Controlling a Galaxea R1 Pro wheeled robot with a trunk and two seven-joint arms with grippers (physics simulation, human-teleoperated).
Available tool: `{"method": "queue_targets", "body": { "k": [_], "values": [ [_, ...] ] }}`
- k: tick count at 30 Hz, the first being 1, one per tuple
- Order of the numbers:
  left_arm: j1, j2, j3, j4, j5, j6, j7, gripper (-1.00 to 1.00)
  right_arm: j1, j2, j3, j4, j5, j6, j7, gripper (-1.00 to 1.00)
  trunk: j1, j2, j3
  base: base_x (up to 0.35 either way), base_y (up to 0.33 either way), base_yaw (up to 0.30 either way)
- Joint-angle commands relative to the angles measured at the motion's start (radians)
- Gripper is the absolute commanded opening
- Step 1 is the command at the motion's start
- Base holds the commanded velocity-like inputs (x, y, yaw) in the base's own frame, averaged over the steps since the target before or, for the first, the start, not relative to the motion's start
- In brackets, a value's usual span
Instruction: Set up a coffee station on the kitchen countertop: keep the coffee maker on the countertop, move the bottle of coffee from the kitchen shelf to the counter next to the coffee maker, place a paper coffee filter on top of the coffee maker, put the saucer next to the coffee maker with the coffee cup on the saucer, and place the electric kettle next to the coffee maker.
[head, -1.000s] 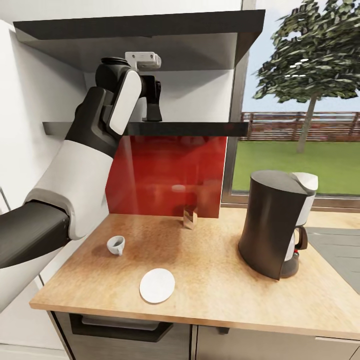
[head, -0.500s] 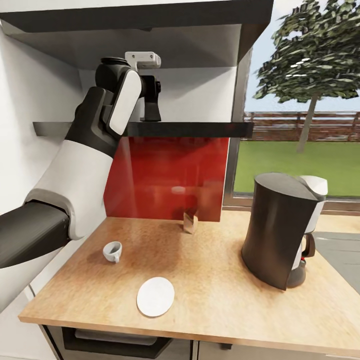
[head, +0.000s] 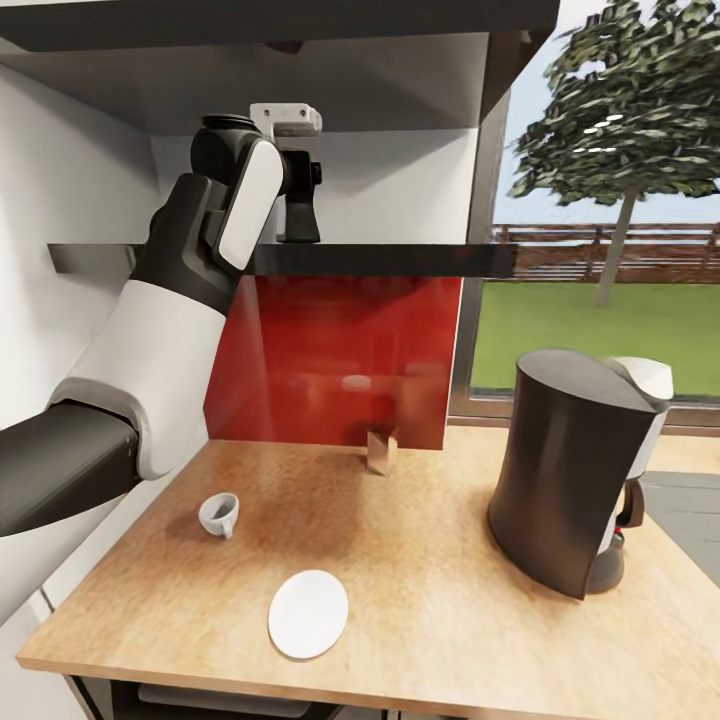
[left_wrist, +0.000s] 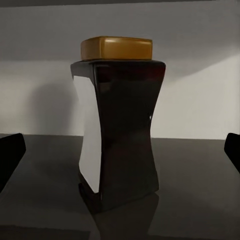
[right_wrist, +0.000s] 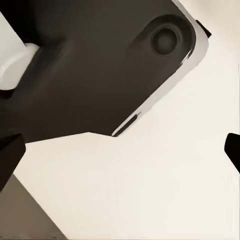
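— Two hands to account for; how did the left hand (head: 300, 222) stand?
— It was raised to the kitchen shelf (head: 400, 260), its fingers spread wide. In the left wrist view the fingertips (left_wrist: 11, 152) sat far out at either edge, with the bottle of coffee (left_wrist: 117, 125) upright on the shelf between them, untouched.
— And the right hand (right_wrist: 120, 155)?
— Fingertips wide apart at the edges of its wrist view, gripping nothing, facing a dark and white part of the robot's body.
— What lay on the counter (head: 420, 590)?
— The coffee maker (head: 575, 465) stood at the right. The coffee cup (head: 219, 514) sat toward the left, and the saucer (head: 308, 613) lay apart from it nearer the front edge. A small shiny upright object (head: 380, 451) stood before the red backsplash (head: 335, 360).
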Motion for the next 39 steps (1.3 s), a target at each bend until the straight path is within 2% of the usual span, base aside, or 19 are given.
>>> {"method": "queue_targets", "body": {
  "k": [1,2,4,8,39],
  "values": [
    [-0.001,0.0,-0.001,0.0,0.01,0.002,0.01,1.0,0.002,0.008,-0.007,0.003,0.026,-0.006,-0.024,1.0,0.0,-0.001,-0.002,0.022,0.0,0.0],
    [-0.001,0.0,-0.002,0.0,0.01,0.002,0.01,1.0,0.016,0.025,-0.007,0.007,0.057,-0.005,-0.07,1.0,0.0,-0.001,-0.002,0.014,0.0,0.0],
    [-0.001,0.0,-0.003,0.0,0.01,0.002,0.011,1.0,0.039,0.041,-0.007,0.01,0.088,-0.005,-0.121,1.0,0.0,-0.001,-0.002,0.009,0.0,0.0],
    [-0.001,0.0,-0.003,0.0,0.01,0.002,0.011,1.0,0.065,0.056,-0.007,0.013,0.117,-0.006,-0.172,1.0,0.0,-0.001,-0.002,0.043,0.0,0.0],
    [-0.001,0.0,0.001,0.001,0.01,0.002,0.011,1.0,0.074,0.063,-0.007,0.014,0.129,-0.006,-0.191,1.0,0.0,-0.001,-0.002,0.087,0.0,0.0]
  ]
}}
